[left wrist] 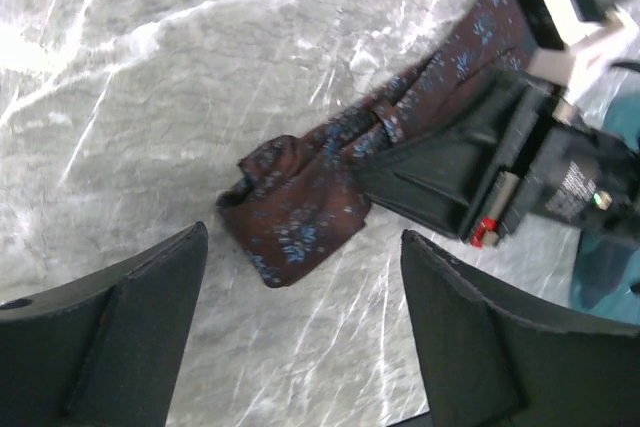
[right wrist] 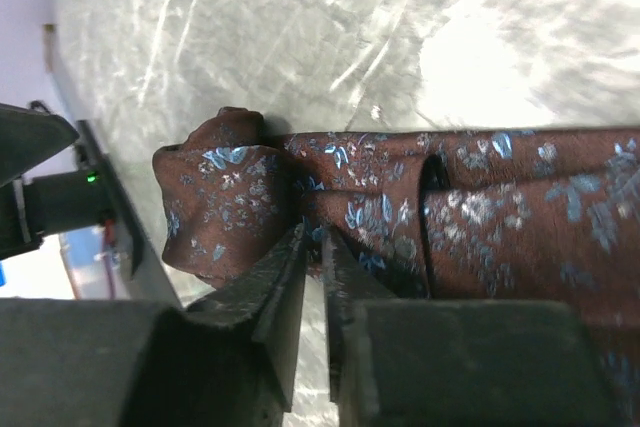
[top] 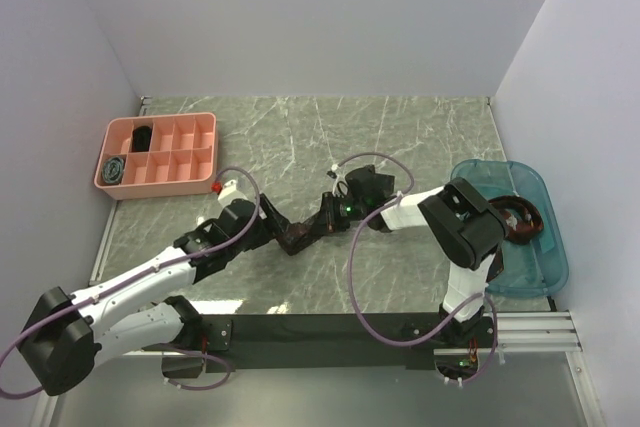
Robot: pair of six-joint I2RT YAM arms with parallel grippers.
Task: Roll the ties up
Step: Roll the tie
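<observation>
- The brown tie point(left wrist: 300, 209) with little blue flowers lies on the grey tabletop point(left wrist: 150, 87), in the middle, between the two arms.
- One end of it is bunched up into a small loose lump. The rest runs out as a long strip.
- The left pincer point(left wrist: 300, 244) is wide open and holds nothing. It is near the lumpy end and does not touch it.
- The right pincer point(right wrist: 312, 247) is almost closed, with only a thin slit between its fingers. Its tips touch the tie just beside the lump. I cannot tell if any cloth is pinched.
- A pink tray point(top: 160, 190) at the far left holds two rolled ties point(top: 117, 169).
- A blue bin point(top: 555, 262) at the right holds a dark tie point(top: 522, 219).
</observation>
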